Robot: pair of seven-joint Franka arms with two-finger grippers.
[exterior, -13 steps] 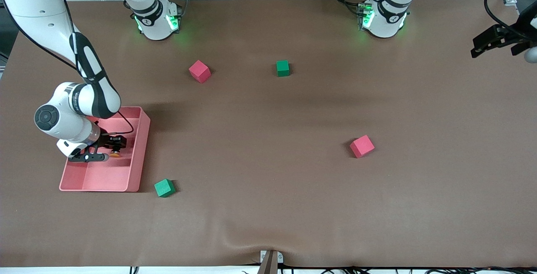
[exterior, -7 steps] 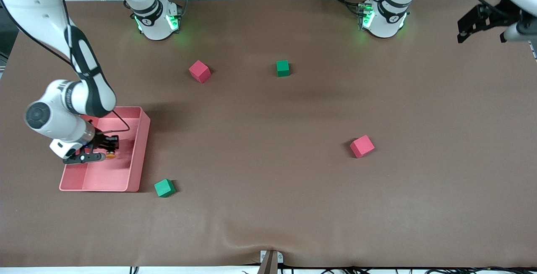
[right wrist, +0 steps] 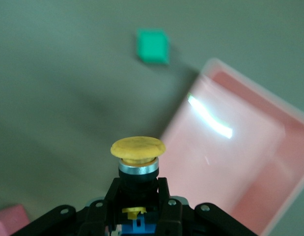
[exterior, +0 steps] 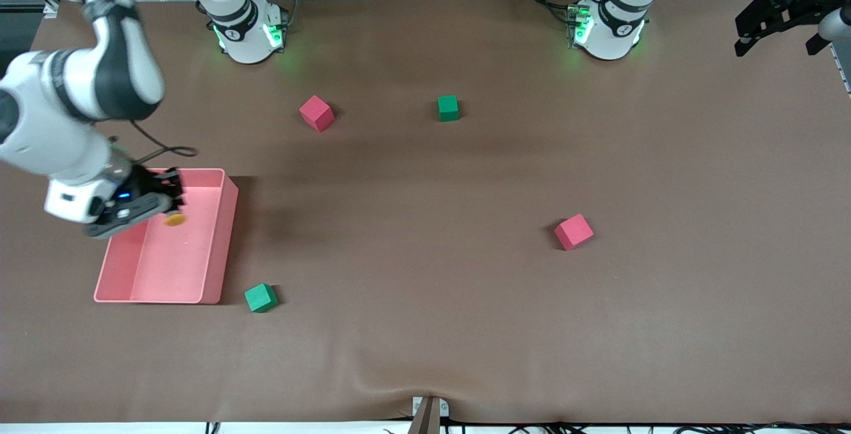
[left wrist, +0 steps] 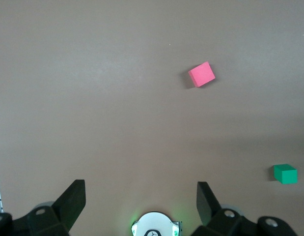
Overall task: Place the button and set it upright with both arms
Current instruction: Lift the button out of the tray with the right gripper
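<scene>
Right gripper (exterior: 174, 207) above pink tray (exterior: 226, 234), jaws clamped on button (right wrist: 138, 152) body; likely light, rigid, slippery cap. Left gripper (left wrist: 141, 197) waits, jaws open.

The front view looks down from high across the table (exterior: 425, 327) toward both arm bases, taking in the whole brown surface. The left wrist view looks straight down from well above the table, its gripper (left wrist: 142, 196) framing the lower edge with fingers spread; it shares with the front view a red cube (left wrist: 201, 74) and a green cube (left wrist: 285, 173). The right wrist view sits close above its gripper (right wrist: 137, 196), which clasps the button (right wrist: 138, 152), and faces down over the pink tray (right wrist: 250, 162); tray (exterior: 219, 234) and neighbouring green cube (right wrist: 153, 46) also appear in the front view (exterior: 260, 298).
</scene>
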